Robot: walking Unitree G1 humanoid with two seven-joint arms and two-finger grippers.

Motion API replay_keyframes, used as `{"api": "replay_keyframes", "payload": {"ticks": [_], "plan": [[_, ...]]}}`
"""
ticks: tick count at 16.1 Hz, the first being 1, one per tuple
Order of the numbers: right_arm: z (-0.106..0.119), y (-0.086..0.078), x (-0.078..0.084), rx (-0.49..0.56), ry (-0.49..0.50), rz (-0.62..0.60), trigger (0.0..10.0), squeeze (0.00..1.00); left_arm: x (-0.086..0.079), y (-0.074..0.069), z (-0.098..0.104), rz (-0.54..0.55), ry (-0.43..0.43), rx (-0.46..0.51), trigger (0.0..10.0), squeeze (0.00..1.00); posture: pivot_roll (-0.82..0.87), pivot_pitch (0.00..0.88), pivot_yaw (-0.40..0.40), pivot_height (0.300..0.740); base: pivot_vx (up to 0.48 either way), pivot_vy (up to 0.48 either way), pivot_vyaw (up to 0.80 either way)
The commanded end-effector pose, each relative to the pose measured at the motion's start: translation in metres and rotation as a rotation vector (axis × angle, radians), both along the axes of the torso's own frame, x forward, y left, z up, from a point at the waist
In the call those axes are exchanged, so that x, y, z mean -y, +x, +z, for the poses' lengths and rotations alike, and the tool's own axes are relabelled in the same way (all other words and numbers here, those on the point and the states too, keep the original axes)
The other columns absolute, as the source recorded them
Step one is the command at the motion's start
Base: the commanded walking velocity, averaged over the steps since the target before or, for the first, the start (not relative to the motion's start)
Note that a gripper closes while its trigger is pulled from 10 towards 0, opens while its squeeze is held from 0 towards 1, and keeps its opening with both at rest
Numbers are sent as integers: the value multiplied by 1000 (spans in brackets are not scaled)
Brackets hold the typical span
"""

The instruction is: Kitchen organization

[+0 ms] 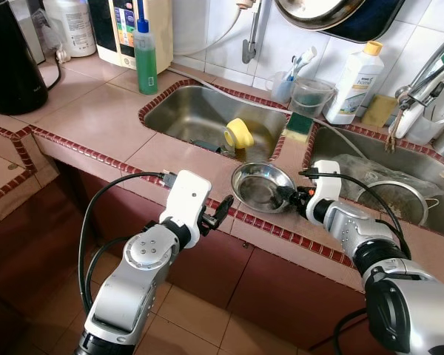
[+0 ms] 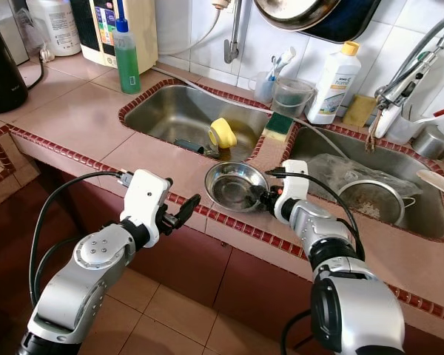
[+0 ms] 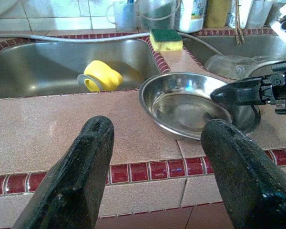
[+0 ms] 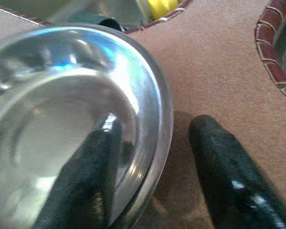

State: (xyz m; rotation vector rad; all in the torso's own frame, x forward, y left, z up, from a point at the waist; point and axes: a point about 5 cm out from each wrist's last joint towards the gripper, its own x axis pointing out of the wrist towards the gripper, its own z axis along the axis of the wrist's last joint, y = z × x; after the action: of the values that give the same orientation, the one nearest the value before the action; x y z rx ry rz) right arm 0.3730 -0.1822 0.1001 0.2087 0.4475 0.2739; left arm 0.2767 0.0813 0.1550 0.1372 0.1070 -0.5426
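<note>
A shallow steel bowl sits on the tiled counter strip in front of two sinks. My right gripper reaches it from the right and is open. One finger lies inside the bowl and the other rests outside on the counter, with the rim between them and a gap on the outer side. My left gripper hovers open just off the counter's front edge, pointing toward the bowl, with nothing between its fingers.
A yellow cup lies on its side in the left sink. The right sink holds a metal strainer. A green sponge, a white soap bottle, a green bottle and a black kettle stand around.
</note>
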Motion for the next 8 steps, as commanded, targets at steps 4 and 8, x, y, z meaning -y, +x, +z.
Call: {"api": "replay_keyframes", "payload": {"ticks": [4,8], "plan": [[6,2,12,8,-10,-48,0,0,2,-2,6,-11,-12,19,10000,0,52,35,-124,740,0,0,0],[7,3,12,14,-10,-53,0,0,14,-16,8,-174,-47,7,10000,0,52,28,-121,740,0,0,0]]}}
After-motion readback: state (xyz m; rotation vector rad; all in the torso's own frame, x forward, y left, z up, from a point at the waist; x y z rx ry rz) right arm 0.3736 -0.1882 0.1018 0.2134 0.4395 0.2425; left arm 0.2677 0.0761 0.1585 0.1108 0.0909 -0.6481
